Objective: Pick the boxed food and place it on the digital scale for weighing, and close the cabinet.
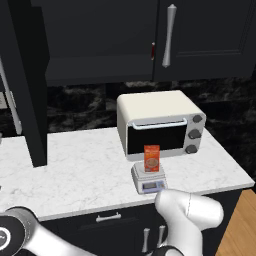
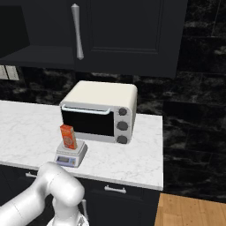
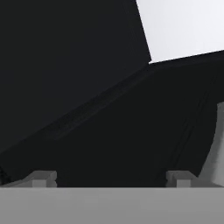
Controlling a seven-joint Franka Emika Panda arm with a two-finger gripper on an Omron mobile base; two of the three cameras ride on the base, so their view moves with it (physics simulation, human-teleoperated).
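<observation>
1. The gripper (image 3: 111,177) appears in the hand view with its two fingertips (image 3: 43,177) set wide apart at the bottom edge. Nothing lies between them, and they face dark surfaces with a pale wedge at the upper right.
2. The arm (image 1: 187,215) is folded low in front of the worktop (image 1: 75,172), its white elbow below the front edge in both base views.
3. Under that edge are black drawers (image 1: 107,222) with short silver handles.
4. The scale (image 1: 148,179) stands on the white marble worktop close to its front edge, display facing forward.
5. The box (image 1: 152,158) stands upright on the scale's platform, orange-red with a round brownish picture on its front. It is narrower than the platform and nothing grips it.
6. Just behind the scale is a cream toaster oven (image 1: 160,122) with a dark glass door and three knobs down its right side.
7. Further back is a black marbled wall (image 2: 198,110).
8. Above hangs the cabinet (image 1: 200,35), black with panelled doors and a long silver handle (image 1: 169,35).
9. In the left base view one door (image 1: 27,85) stands swung out at the left, edge-on over the worktop. The door with the handle lies flat against the front.
10. A wooden floor (image 2: 190,209) shows at the right of the worktop.
</observation>
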